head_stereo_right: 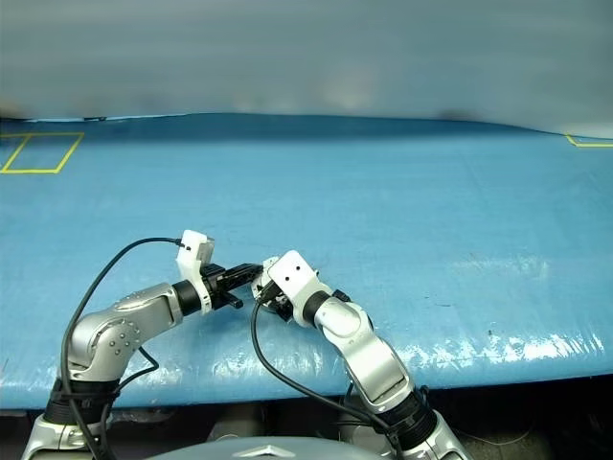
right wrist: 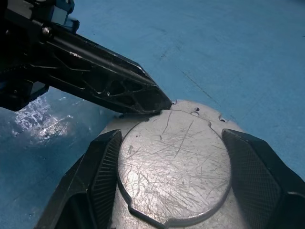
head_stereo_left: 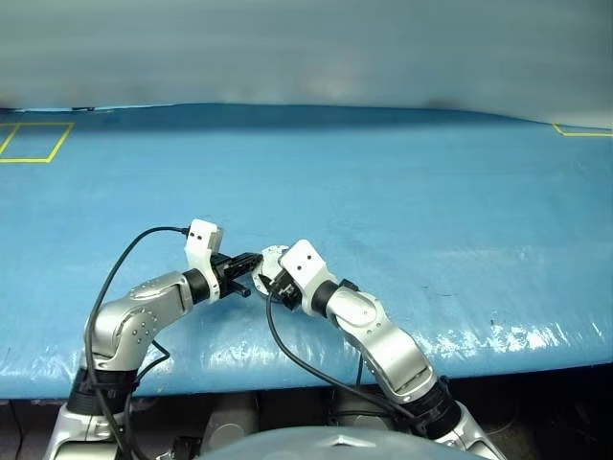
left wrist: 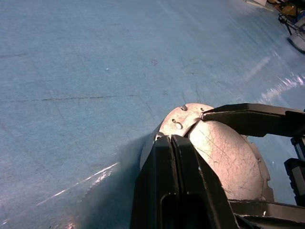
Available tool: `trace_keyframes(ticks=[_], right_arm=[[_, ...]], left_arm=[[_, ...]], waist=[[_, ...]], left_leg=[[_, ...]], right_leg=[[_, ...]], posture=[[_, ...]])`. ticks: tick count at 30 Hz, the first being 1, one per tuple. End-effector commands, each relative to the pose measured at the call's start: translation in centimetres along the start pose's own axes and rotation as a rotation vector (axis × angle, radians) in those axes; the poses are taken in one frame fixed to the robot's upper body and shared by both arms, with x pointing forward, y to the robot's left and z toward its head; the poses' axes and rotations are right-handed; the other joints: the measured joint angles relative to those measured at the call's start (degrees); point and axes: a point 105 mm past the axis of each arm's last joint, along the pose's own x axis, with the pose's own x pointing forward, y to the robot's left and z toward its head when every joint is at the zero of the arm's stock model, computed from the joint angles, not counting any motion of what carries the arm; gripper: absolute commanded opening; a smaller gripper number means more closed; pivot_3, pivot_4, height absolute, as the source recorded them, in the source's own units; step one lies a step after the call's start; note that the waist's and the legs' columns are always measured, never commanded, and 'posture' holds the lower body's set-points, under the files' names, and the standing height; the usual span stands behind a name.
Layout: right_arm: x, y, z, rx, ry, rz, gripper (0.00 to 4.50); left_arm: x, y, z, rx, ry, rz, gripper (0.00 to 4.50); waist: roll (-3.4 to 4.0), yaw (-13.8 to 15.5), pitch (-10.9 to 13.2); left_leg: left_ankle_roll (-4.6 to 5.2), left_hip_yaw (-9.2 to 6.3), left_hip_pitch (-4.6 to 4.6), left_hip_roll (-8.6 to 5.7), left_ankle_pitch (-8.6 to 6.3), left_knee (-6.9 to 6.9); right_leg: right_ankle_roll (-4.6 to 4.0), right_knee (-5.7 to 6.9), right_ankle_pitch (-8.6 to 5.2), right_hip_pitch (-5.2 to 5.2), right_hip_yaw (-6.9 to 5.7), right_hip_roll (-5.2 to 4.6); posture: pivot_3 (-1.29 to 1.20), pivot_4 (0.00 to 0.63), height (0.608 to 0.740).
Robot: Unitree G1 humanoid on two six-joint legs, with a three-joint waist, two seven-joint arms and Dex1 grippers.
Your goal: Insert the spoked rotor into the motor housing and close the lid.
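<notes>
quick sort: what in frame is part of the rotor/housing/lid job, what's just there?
Job:
- motor housing, clamped in the right gripper
- lid, plain grey face showing, lying shut over the housing
- left gripper, fingers together, tip at the lid's edge

Just there:
- blue table cover
- yellow tape outlines

A broad worktop [head_stereo_left: 402,192] covered in glossy blue sheeting stretches away, light glaring off its near edge. Yellow tape outlines [head_stereo_left: 34,142] mark its far left corner, with more yellow tape [head_stereo_left: 579,131] at far right. Behind rises a plain grey wall [head_stereo_left: 306,48].
</notes>
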Motion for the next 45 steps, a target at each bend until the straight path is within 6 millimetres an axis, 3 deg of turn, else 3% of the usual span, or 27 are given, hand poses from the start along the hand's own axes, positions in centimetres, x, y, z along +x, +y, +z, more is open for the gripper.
trace_keyframes(ticks=[1,7,9,12,19,25,34,45], right_arm=[[-0.1,-0.7,-1.0,0.013,0.045,-0.032,3.04],[-0.4,-0.3,-1.1,0.046,0.039,0.006,3.04],[-1.0,-0.4,-1.2,0.075,0.033,0.012,3.77],[-2.0,-0.3,-1.4,0.115,0.027,0.039,4.48],[-5.1,-1.0,-0.2,0.215,-0.079,0.028,4.48],[-7.2,-1.8,1.6,0.444,-0.201,0.014,4.48],[-5.9,-2.0,-0.3,0.871,-0.152,-0.025,4.48],[-4.5,-0.8,-0.5,1.198,-0.166,0.100,4.48]], left_arm=[[0.2,-0.3,-0.3,0.016,0.026,-0.017,0.00],[0.4,-0.7,-0.6,0.019,0.033,-0.037,0.00],[0.4,-0.7,-0.6,0.022,0.033,-0.038,0.00],[0.3,-0.6,-0.5,0.030,0.031,-0.035,0.00],[0.3,-0.4,-0.6,0.051,0.039,-0.031,0.00],[0.4,-0.5,-0.3,0.066,0.022,-0.042,0.00],[0.5,-0.5,0.2,0.064,-0.010,-0.048,0.00],[0.3,-0.3,-0.2,0.060,-0.008,-0.024,0.00]], waist=[[0.01,0.0,0.0],[0.00,0.1,0.0],[-0.02,0.3,0.0],[-0.03,0.5,0.0],[-0.03,0.7,0.0],[0.01,0.7,0.0],[0.06,0.8,0.0],[0.09,0.7,0.1]], left_leg=[[0.00,0.01,0.00,0.00,0.00,0.00],[0.00,0.00,0.00,-0.01,0.00,-0.01],[0.00,0.00,0.00,-0.02,0.00,-0.02],[0.00,-0.02,-0.02,-0.05,-0.01,-0.09],[0.01,-0.03,-0.02,-0.05,-0.01,-0.17],[0.01,-0.02,-0.07,-0.02,-0.01,-0.17],[0.01,-0.03,-0.14,-0.03,-0.01,-0.22],[0.03,-0.02,-0.16,-0.02,-0.02,-0.29]], right_leg=[[-0.01,0.00,-0.01,0.00,0.01,0.00],[-0.02,-0.01,-0.01,0.00,0.01,-0.01],[-0.01,-0.02,-0.01,0.01,0.01,-0.01],[0.02,-0.06,0.01,0.00,0.01,-0.05],[0.04,-0.08,-0.02,-0.02,-0.01,-0.05],[0.03,-0.07,-0.03,-0.09,-0.01,-0.04],[-0.01,-0.08,-0.04,-0.15,-0.01,-0.05],[-0.03,-0.11,-0.06,-0.18,-0.01,-0.05]], posture=[[0.00,0.150,0.740],[0.00,0.150,0.740],[0.00,0.150,0.740],[0.00,0.150,0.740],[0.00,0.150,0.740],[0.00,0.150,0.740],[0.00,0.150,0.740],[0.00,0.150,0.740]])
